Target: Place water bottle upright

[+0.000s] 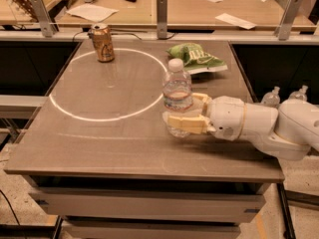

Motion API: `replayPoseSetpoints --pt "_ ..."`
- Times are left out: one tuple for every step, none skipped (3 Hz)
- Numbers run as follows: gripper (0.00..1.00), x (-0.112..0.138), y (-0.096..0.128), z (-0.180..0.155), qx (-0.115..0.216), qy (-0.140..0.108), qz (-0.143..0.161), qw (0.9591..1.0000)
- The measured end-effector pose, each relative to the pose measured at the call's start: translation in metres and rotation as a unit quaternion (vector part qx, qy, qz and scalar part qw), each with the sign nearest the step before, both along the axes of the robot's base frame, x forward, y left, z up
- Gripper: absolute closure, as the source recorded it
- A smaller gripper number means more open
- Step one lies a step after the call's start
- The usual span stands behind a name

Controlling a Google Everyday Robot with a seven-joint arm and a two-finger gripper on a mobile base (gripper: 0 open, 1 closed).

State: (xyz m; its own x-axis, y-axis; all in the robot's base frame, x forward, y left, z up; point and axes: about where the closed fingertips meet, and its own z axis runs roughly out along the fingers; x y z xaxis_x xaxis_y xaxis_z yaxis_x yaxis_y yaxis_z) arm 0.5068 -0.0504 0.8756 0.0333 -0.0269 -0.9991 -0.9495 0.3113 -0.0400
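Clear plastic, white cap on top: your water bottle (177, 83) is standing upright on the right half of the counter (124, 148), just outside the right edge of the white circle (99, 118) marked on the top. Your pincer (182, 109) comes in from the right at the end of the white arm (259, 128) and is around the bottle's lower half. The cream fingers (187, 124) sit one in front and one behind, opening around the ribbed body below the label band. You're loosening your hold there; the bottle is still in the gap between them. Whether the base is resting on the counter or hanging a touch above it, you cannot tell from this angle.

Behind the bottle, toward the far edge, a green snack bag (196, 58) lies flat, near the bottle but apart from it. Over on the far left, a gold-brown soda can (103, 43) stands upright on the rim of the circle, well apart from your pincer. Past the counter's right edge, two small pale pump bottles (271, 97) peek up behind the arm.
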Motion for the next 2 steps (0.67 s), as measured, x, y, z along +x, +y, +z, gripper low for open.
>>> replayPoseSetpoints --pt "0.59 -0.0022 -0.0004 -0.0009 0.006 -0.006 0.002 1.0" --pt "0.35 -0.0057 -0.0013 -0.0014 0.011 -0.009 0.004 0.9999"
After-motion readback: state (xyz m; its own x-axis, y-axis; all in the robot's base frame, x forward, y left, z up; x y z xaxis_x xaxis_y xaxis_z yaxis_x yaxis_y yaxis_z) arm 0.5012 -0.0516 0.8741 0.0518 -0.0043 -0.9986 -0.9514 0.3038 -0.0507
